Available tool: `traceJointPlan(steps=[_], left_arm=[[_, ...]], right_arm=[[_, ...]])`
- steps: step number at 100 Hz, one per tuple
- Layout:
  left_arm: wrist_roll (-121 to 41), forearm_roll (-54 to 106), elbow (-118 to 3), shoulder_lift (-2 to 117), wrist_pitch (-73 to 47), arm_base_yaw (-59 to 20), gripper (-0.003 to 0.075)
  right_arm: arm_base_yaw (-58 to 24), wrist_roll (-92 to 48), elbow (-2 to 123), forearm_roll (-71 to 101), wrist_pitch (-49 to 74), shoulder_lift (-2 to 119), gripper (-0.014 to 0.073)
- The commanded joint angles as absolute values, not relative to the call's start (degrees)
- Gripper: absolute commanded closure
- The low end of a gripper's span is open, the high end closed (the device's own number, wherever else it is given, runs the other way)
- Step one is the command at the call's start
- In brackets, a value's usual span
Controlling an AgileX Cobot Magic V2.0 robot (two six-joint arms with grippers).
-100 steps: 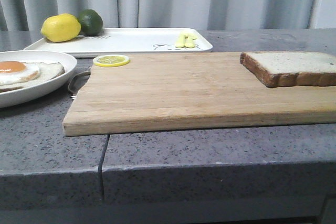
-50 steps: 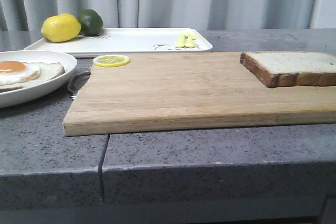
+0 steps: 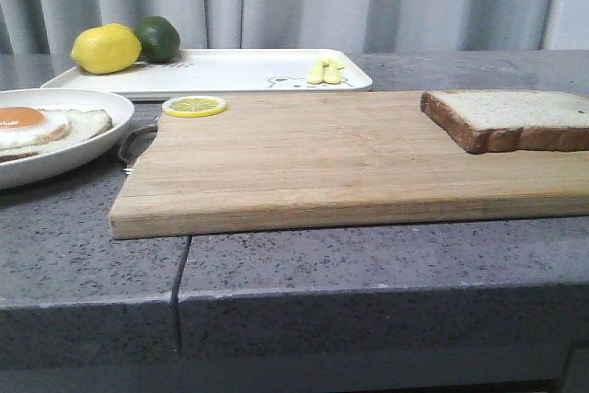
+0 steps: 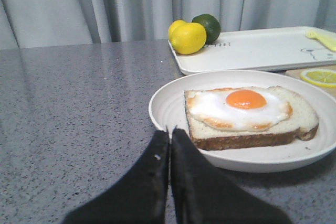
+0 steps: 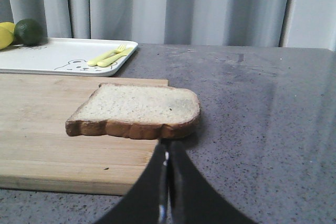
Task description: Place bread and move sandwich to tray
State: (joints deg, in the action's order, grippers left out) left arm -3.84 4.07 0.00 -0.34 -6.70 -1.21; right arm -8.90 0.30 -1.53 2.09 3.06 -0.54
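The bread [image 3: 511,119] lies flat at the right end of the wooden cutting board [image 3: 322,163]; it also shows in the right wrist view [image 5: 136,109]. My right gripper [image 5: 168,144] is shut and empty, just short of the slice's near crust. The sandwich [image 4: 247,116], one bread slice topped with a fried egg, sits on a round white plate [image 4: 168,106]; in the front view it shows at far left [image 3: 41,128]. My left gripper [image 4: 169,132] is shut and empty at the plate's near rim. The white tray [image 3: 239,71] lies at the back. Neither gripper shows in the front view.
A lemon [image 3: 107,49] and a lime [image 3: 158,38] sit on the tray's left end, yellow cutlery [image 3: 326,71] on its right. A lemon slice [image 3: 194,106] lies on the board's far left corner. The counter's front edge is near the camera.
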Motion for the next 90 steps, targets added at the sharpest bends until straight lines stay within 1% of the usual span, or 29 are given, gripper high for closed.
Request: traceJointPlan(steps=[1, 28, 38, 50, 62, 79, 90], left_arm=[[-3.93, 8.76, 0.24, -2.05, 0.0, -1.05, 0.074], [-3.93, 12.6, -7.16, -0.95, -2.27, -1.05, 0.074], [-3.93, 13.75, -12.31, 1.94, -8.38, -1.05, 0.074], [-3.93, 15.89, -19.64, 8.24, -16.86, -1.05, 0.074], [-3.93, 18.18, -27.51, 16.32, -21.96, -1.05, 0.074], [-4.04, 18.77, -40.65, 28.03, -32.53, -1.05, 0.074], [-4.29, 19.06, -48.31, 35.67, -40.1, -1.05, 0.074]], right_arm=[[-9.03, 0.36, -0.5, 2.93, -1.36, -1.27, 0.0663], [-9.03, 0.36, 8.94, 5.08, 9.99, -0.88, 0.0663], [-9.03, 0.36, 14.17, 5.16, 15.64, 1.5, 0.0663], [-9.03, 0.36, 21.61, 5.42, 24.42, 7.61, 0.0663], [-9.03, 0.36, 29.26, 6.24, 30.44, 14.71, 0.0663], [-9.03, 0.36, 39.19, 6.92, 33.54, 24.1, 0.0663], [-9.03, 0.36, 42.97, 6.98, 33.54, 28.85, 0.0663]])
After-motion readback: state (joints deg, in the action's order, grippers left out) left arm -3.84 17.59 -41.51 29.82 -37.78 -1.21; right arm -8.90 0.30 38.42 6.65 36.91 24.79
